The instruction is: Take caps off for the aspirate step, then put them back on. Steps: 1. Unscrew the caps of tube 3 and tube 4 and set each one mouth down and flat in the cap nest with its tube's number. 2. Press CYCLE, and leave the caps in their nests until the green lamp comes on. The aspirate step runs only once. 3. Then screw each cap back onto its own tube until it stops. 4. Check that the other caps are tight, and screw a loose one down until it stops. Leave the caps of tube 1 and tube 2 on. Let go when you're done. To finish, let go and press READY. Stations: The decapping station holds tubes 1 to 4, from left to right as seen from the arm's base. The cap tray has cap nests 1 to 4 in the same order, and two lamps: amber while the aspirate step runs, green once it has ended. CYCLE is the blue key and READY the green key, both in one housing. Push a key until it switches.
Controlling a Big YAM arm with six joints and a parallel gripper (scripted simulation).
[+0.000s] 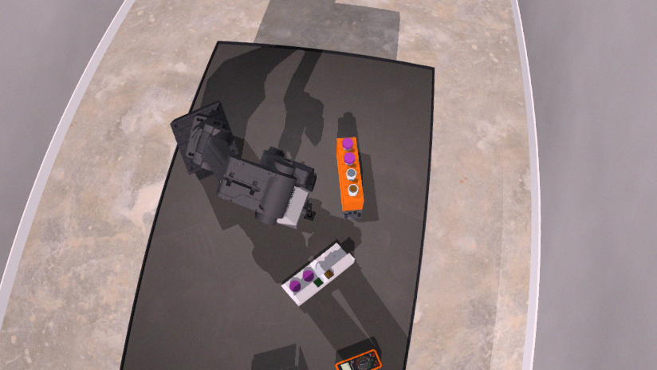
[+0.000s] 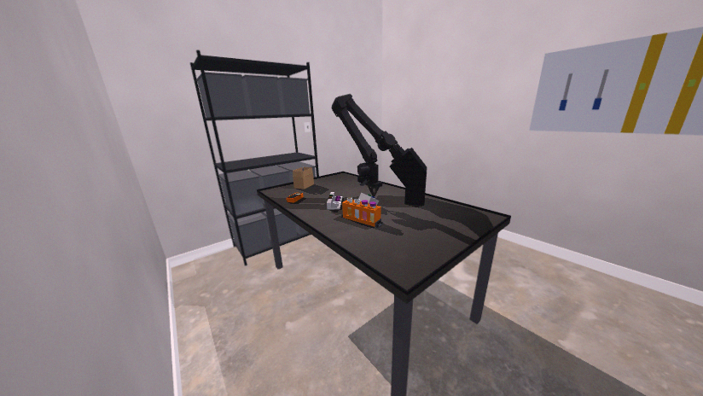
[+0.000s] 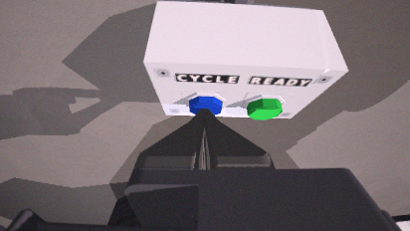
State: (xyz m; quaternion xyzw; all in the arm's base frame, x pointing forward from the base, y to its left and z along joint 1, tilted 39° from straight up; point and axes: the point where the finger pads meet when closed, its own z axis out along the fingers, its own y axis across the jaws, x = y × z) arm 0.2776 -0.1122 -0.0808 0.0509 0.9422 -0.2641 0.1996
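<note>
My gripper (image 3: 204,115) is shut and empty. Its tips overlap the near edge of the blue CYCLE key (image 3: 205,102) in the wrist view; whether they touch it cannot be told. The green READY key (image 3: 265,110) is to the right on the same white housing (image 1: 294,210) (image 3: 239,40). In the orange decapping station (image 1: 352,203), tube 1 (image 1: 347,143) and tube 2 (image 1: 349,158) wear purple caps; tube 3 (image 1: 351,173) and tube 4 (image 1: 352,190) are open. Purple caps lie in nest 3 (image 1: 308,275) and nest 4 (image 1: 295,285). The amber lamp (image 1: 328,273) and green lamp (image 1: 318,281) look dark.
The white cap tray (image 1: 298,298) stands at an angle beyond the housing. An orange-edged multimeter (image 1: 363,362) (image 2: 294,197) and a cardboard box (image 2: 303,177) are farther along the table. The orange station stands across from the arm, close to the housing.
</note>
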